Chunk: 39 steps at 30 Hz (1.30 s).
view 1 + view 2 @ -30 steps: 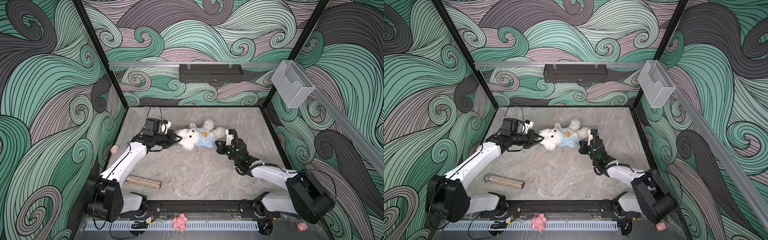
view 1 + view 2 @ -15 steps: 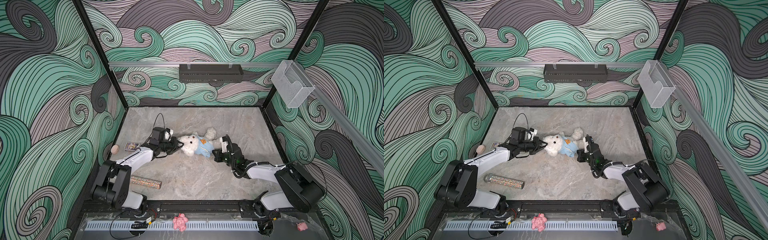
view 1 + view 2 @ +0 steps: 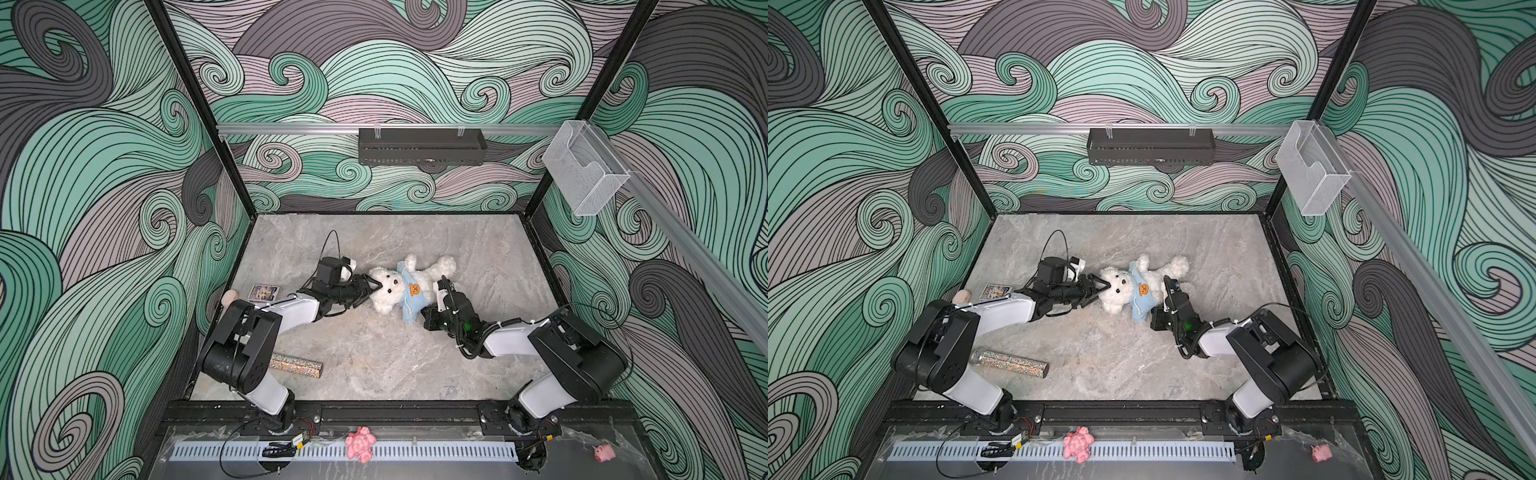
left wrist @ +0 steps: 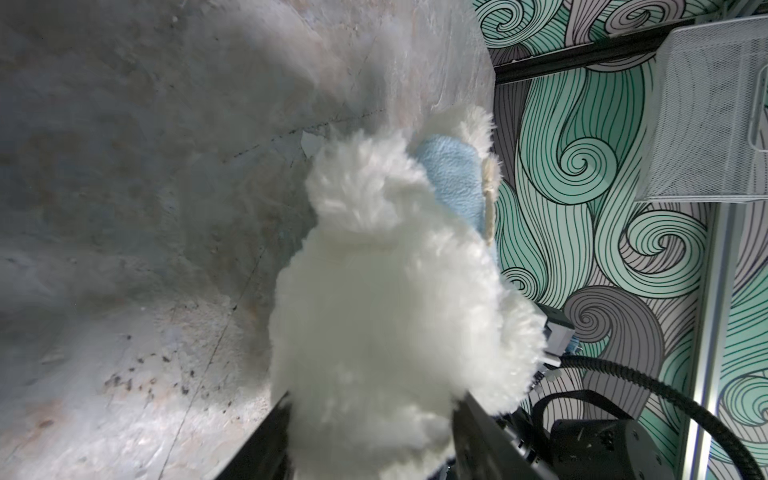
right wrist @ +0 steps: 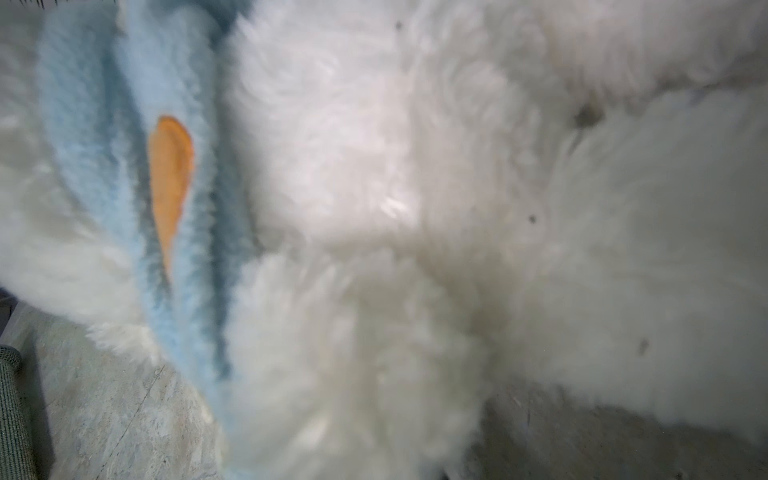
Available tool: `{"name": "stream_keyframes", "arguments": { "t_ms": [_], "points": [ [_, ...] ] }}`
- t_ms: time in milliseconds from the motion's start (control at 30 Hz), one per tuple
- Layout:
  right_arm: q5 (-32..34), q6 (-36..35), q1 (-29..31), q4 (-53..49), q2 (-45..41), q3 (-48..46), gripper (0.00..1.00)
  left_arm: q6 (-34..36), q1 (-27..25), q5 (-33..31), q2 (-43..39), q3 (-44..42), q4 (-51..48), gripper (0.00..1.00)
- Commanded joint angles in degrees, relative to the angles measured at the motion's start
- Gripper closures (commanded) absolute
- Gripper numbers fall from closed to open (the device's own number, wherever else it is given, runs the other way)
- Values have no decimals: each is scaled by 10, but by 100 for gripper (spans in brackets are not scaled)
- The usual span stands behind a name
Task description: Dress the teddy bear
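The teddy bear (image 3: 390,291) (image 3: 1121,291), fluffy and white, lies on its back mid-table in both top views. It wears a light blue shirt (image 3: 409,301) (image 5: 83,124) with an orange emblem. My left gripper (image 3: 372,286) (image 4: 370,415) is open, its black fingers (image 4: 282,419) standing on either side of the bear's head fur. My right gripper (image 3: 428,316) (image 3: 1156,318) is at the bear's lower body beside the shirt hem. White fur fills the right wrist view and hides the fingers, which are shut on the bear's leg.
On the left of the table lie a glittery tube (image 3: 295,365), a picture card (image 3: 264,292) and a small peach object (image 3: 228,297). A pink lumpy toy (image 3: 360,444) and a tiny pink pig (image 3: 604,451) sit beyond the front rail. A wire-mesh bin (image 3: 582,174) hangs on the right wall.
Both arms drew in toward the front and lowered, bringing the bear down onto the table. The left gripper, shut on the bear's head before, has opened.
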Motion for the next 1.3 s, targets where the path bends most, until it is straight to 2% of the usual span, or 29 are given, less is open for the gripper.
{"name": "stream_keyframes", "arguments": {
  "t_ms": [0,133,367,467,567,700,867,900,1000,1100,1200,1267],
  "points": [
    [14,1,3,-6,-7,3,100,-8,-4,1,12,5,42,30],
    [17,-3,3,-10,-12,-1,100,-24,-1,1,24,18,53,21],
    [16,-6,2,-10,-11,2,100,-26,-4,16,77,42,57,21],
    [10,-8,3,-8,-7,5,100,-24,-8,10,91,44,73,25],
    [12,-10,3,-9,-7,5,100,-17,-17,-1,102,52,76,37],
    [36,-21,1,-35,-34,-1,100,-3,-20,-8,107,54,79,64],
    [90,-45,-13,-123,-130,-16,100,93,-12,-28,79,72,-19,97],
    [93,-49,-21,-140,-153,-20,100,116,-10,-30,72,75,-37,100],
    [95,-48,-54,-200,-202,-25,100,167,-5,-62,46,69,-72,100],
    [80,-38,-99,-257,-212,-21,100,203,-5,-89,31,55,-71,100],
    [48,-38,-116,-263,-218,-18,100,228,-8,-93,32,57,-77,100],
    [-9,-59,-114,-226,-227,-24,100,242,-14,-89,34,56,-69,100]
  ]
}}
